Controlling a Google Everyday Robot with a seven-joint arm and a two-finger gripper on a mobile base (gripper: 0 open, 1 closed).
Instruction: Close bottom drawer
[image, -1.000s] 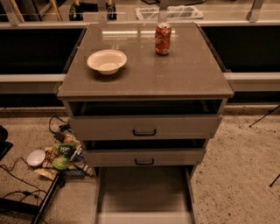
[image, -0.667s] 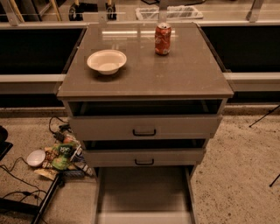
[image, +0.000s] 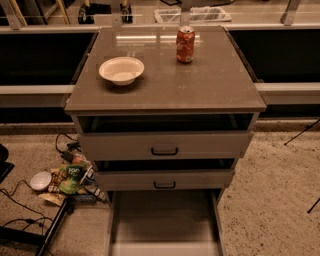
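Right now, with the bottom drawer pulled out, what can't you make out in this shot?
- The tool: nowhere in the camera view, so its position is unknown.
- The bottom drawer: front and handle cut off by the picture's lower edge.
- The top drawer and middle drawer: insides are only narrow gaps lost in shadow.
- The floor packets: labels too small to read.

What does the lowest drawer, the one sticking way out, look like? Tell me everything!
The bottom drawer is pulled far out of the cabinet, toward the camera. It is a long, shallow grey tray with thin side walls and a flat floor. Nothing shows lying in it. Its back runs in under the middle drawer; its front reaches the picture's bottom edge, so no handle shows. The gripper is not in view.
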